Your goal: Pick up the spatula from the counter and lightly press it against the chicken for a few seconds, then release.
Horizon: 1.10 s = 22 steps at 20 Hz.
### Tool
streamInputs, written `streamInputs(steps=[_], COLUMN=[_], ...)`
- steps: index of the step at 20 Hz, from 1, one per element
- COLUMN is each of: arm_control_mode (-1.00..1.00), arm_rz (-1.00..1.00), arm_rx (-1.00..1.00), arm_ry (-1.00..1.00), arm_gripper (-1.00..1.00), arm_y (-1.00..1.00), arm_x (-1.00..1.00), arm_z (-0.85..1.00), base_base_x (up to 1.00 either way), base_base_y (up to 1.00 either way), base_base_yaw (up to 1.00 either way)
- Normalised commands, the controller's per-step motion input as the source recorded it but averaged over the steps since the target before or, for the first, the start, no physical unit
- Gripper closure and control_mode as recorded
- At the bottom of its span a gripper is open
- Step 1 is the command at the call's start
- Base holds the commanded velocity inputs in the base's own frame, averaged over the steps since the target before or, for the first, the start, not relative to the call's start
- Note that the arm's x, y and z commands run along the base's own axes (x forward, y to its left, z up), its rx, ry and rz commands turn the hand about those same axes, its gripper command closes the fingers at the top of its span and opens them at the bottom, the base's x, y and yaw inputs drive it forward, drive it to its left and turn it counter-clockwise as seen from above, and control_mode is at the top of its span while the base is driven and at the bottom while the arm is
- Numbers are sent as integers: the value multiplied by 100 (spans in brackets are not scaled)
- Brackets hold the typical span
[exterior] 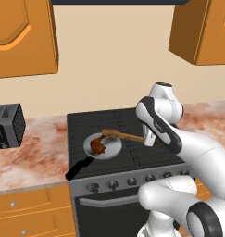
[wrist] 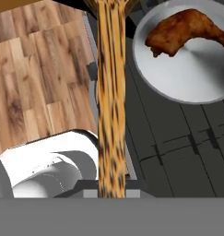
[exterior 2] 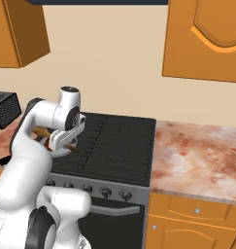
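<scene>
My gripper (exterior: 148,138) is shut on the handle of a wooden spatula (exterior: 123,135) and holds it level over the stove. The spatula's blade reaches left, above the far rim of a pale pan (exterior: 115,149) with a black handle. A browned chicken leg (exterior: 97,147) lies in that pan, just below and left of the blade. In the hand view the spatula handle (wrist: 111,101) runs straight up the middle, while the chicken (wrist: 185,32) sits to its right in the pan (wrist: 187,83), apart from the wood. From the right base view the gripper (exterior 2: 62,142) and spatula (exterior 2: 41,132) are partly hidden by my arm.
The black stove top (exterior: 128,157) has a row of knobs along its front. A dark toaster (exterior: 7,126) stands on the marble counter at the left. More counter (exterior 2: 197,155) lies right of the stove. Wall cabinets (exterior 2: 207,39) hang above. Wooden floor (wrist: 39,73) lies below.
</scene>
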Motion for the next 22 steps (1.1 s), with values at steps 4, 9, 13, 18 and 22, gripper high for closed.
streamInputs(steps=[4, 9, 13, 18, 22], arm_control_mode=[-100, -100, -100, -100, -100], arm_rz=[0, 0, 0, 0, 0], arm_rx=[0, 0, 0, 0, 0], arm_ry=[-5, -2, 0, 0, 0], arm_gripper=[100, 100, 100, 100, 100], arm_y=[0, 0, 0, 0, 0], arm_x=[0, 0, 3, 7, 12], arm_z=[0, 0, -1, -4, -10], base_base_x=[0, 0, 0, 0, 0], base_base_y=[0, 0, 0, 0, 0], base_base_yaw=[0, 0, 0, 0, 0])
